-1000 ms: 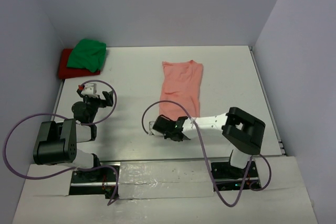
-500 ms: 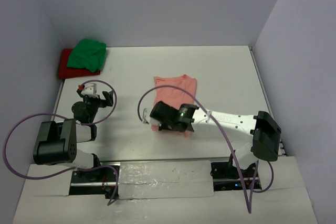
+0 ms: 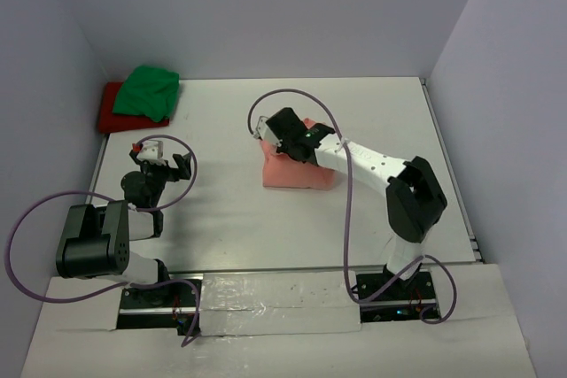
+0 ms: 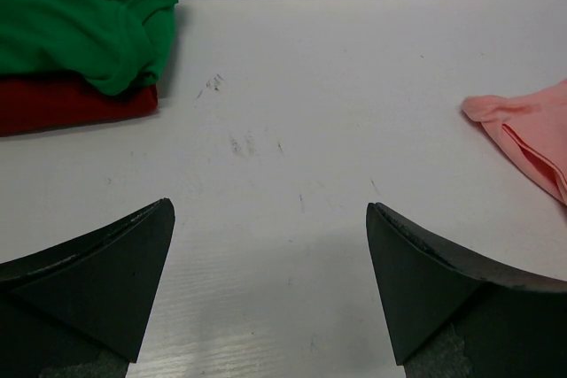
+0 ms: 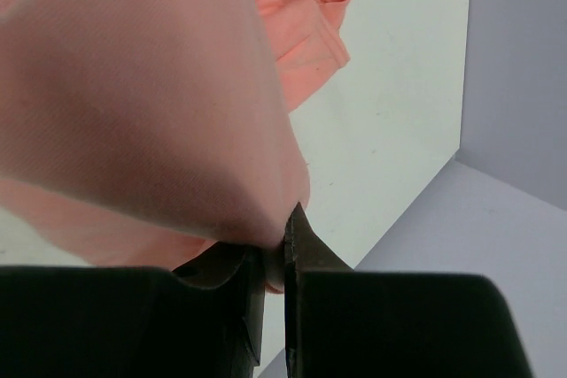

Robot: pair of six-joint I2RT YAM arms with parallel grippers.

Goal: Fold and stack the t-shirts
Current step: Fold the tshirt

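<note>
Cloth of salmon-pink t-shirt (image 3: pixel 297 174) pinched in right tool (image 5: pixel 276 241).

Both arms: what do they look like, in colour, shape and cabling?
The left arm and right arm share black joint housings and white links, each trailed by a looping purple cable. The fingers are matte black wedges.

Bright, even and diffuse from above in the overhead view, with no glare on the white surface (image 3: pixel 221 210) and only faint, soft shadows beside the arms. Reads sharp in the left wrist view, with a grey shadow band on the surface under the left pincer (image 4: pixel 270 219). Blurs heavily up close in the right wrist view, across the salmon-pink t-shirt (image 5: pixel 133 86), dim along its underside; sharper farther off.
</note>
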